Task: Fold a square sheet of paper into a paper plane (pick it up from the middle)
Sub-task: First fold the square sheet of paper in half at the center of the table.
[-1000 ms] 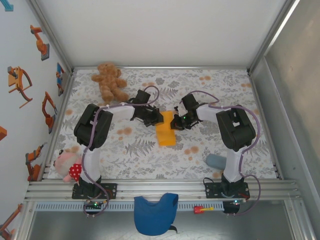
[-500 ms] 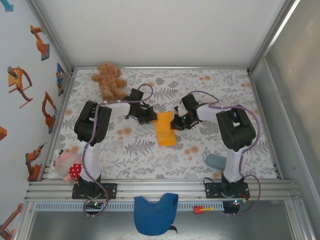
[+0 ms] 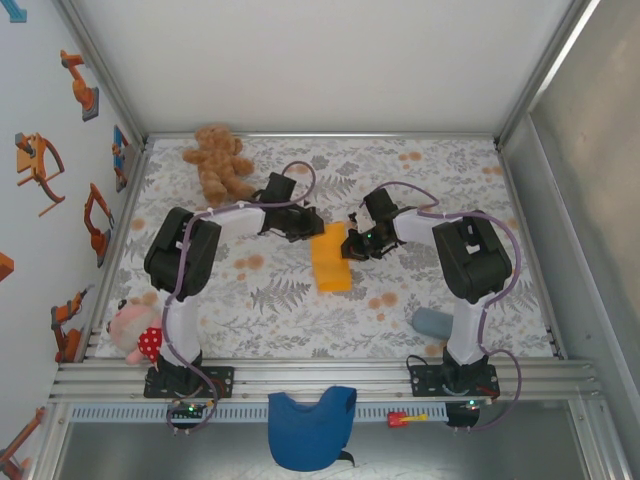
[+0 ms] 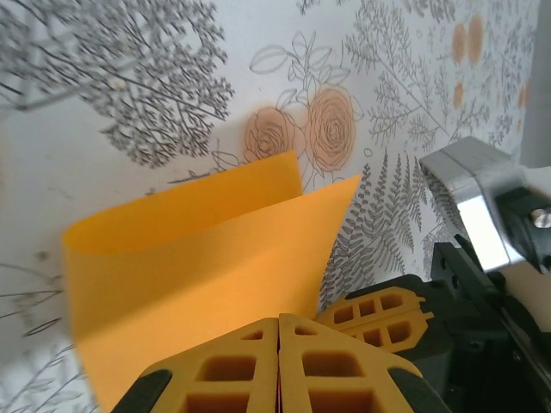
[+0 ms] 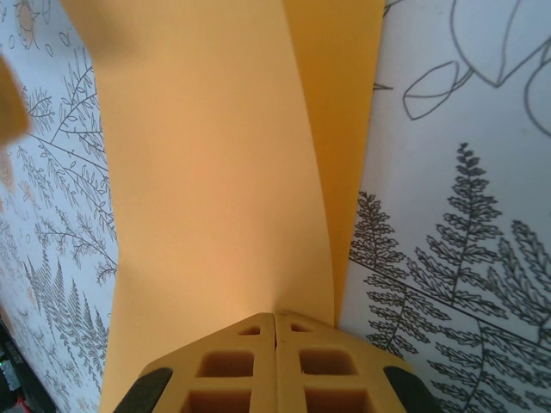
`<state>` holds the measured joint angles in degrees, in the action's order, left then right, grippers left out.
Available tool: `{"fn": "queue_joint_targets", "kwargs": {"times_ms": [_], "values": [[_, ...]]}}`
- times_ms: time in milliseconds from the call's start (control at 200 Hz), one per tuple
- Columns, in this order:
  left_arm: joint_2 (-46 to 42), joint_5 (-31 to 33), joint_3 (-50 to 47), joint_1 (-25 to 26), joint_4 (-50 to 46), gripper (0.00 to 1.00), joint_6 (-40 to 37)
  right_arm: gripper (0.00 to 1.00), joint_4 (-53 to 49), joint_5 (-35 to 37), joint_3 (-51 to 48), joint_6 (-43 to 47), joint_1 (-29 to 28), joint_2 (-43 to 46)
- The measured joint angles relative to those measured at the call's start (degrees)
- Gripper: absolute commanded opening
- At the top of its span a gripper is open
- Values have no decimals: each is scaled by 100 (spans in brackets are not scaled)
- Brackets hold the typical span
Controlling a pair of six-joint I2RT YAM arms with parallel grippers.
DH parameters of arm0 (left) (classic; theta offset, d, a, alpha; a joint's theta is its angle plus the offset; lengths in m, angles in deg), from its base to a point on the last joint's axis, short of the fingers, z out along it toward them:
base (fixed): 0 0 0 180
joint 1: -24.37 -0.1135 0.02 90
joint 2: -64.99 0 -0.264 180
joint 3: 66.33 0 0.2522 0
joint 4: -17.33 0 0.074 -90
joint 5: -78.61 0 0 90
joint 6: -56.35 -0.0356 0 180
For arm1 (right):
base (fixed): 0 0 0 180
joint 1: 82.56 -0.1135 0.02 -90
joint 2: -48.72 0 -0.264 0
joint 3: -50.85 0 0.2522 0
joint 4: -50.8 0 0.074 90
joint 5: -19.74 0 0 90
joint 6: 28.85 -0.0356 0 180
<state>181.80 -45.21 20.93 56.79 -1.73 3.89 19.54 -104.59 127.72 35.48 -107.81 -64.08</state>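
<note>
Left gripper (image 3: 314,228) and right gripper (image 3: 350,243), both clamped on the square sheet of paper (image 3: 331,264).
They grip its far end from opposite sides. Bent over on itself, the sheet forms a strip with its long axis running near to far, slightly tilted. It lies right of and nearer than the teddy bear (image 3: 219,163). The pinched edges hide behind the fingers (image 4: 224,379); whether the bend is creased is unclear.

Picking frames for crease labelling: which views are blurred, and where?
Left wrist view: tablecloth smeared at upper left, orange paper fairly crisp. Right wrist view: blurred orange patch at the left edge, tablecloth sharp. Top external view: evenly lit, sharp, no glare.
</note>
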Motion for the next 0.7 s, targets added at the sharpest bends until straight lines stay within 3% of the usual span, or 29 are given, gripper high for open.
{"fn": "queue_joint_targets", "kwargs": {"times_ms": [170,441,701], "values": [[446,129,85,-24,26,8,33,5,4,0,-2,0,0,0],[450,398,144,-133,33,8,-107,5,85,-39,-52,-44,4,0],[608,566,483,-525,-122,8,-356,5,129,-57,-72,-46,7,4]]}}
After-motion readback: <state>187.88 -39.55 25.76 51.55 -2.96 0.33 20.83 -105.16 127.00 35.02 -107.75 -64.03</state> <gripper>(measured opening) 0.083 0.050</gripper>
